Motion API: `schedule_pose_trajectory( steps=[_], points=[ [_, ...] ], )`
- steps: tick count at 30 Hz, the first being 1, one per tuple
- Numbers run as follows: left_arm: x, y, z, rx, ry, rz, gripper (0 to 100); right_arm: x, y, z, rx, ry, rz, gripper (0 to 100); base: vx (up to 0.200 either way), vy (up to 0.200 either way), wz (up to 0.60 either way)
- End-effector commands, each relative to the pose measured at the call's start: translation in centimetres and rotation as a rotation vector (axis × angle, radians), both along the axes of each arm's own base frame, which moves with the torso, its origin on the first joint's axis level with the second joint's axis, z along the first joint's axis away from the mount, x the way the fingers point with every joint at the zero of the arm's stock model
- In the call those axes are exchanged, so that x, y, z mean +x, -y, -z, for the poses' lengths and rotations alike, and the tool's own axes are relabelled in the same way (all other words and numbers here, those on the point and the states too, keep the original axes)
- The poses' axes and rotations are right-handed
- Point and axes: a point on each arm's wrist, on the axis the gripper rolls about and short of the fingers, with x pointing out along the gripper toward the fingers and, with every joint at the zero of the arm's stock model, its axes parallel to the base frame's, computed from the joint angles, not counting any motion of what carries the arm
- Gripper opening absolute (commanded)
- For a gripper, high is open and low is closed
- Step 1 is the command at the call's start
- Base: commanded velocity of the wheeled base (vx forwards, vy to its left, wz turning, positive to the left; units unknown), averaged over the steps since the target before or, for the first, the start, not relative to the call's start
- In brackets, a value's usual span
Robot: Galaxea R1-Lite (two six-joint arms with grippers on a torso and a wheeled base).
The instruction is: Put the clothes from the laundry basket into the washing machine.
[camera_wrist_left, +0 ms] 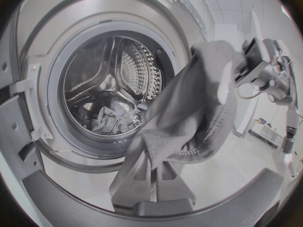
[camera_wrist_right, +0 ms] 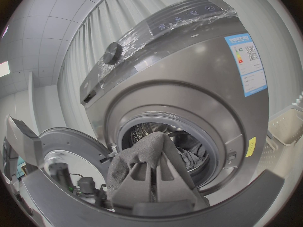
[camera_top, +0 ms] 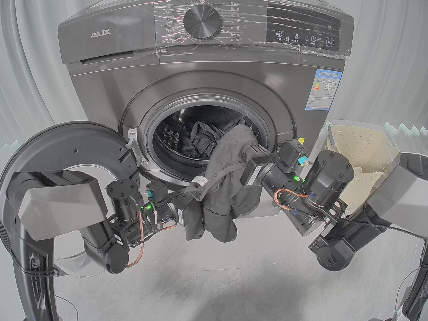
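Note:
A dark grey garment [camera_top: 225,179] hangs stretched between my two grippers just in front of the washing machine's open porthole [camera_top: 207,134]. My left gripper [camera_top: 189,201] is shut on its lower corner [camera_wrist_left: 164,142], below and left of the opening. My right gripper [camera_top: 249,154] is shut on its upper edge [camera_wrist_right: 142,152] at the opening's right rim. More dark clothes [camera_top: 200,139] lie inside the drum [camera_wrist_left: 110,120]. The cream laundry basket [camera_top: 365,148] stands right of the machine; its inside shows no clothes.
The round machine door [camera_top: 62,157] is swung open to the left, close to my left arm. Grey floor [camera_top: 232,273] lies open in front of the machine. Curtains hang behind it.

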Motion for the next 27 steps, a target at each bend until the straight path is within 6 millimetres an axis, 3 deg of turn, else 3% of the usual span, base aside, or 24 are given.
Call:
schedule_pose_trajectory(
  steps=[1, 7, 13, 27],
  points=[
    [-3.8, -1.6, -3.5, -0.003, 0.023, 0.065, 0, 1.4, 1.7, 1.4, -0.018, -0.041, 0.064, 0, 0.0, 0.0, 0.0],
    [-7.7, -3.2, -4.3, 0.02, -0.015, 0.165, 0, 2.3, 3.3, 1.8, -0.023, -0.059, 0.11, 0, 0.0, 0.0, 0.0],
    [-10.0, -3.8, -4.0, 0.046, -0.055, 0.271, 0, 2.4, 3.5, 1.6, -0.009, -0.049, 0.117, 0, 0.0, 0.0, 0.0],
    [-9.8, -4.2, -4.6, 0.049, -0.012, 0.299, 0, 2.4, 3.4, 2.2, -0.021, -0.069, 0.115, 0, 0.0, 0.0, 0.0]
  ],
)
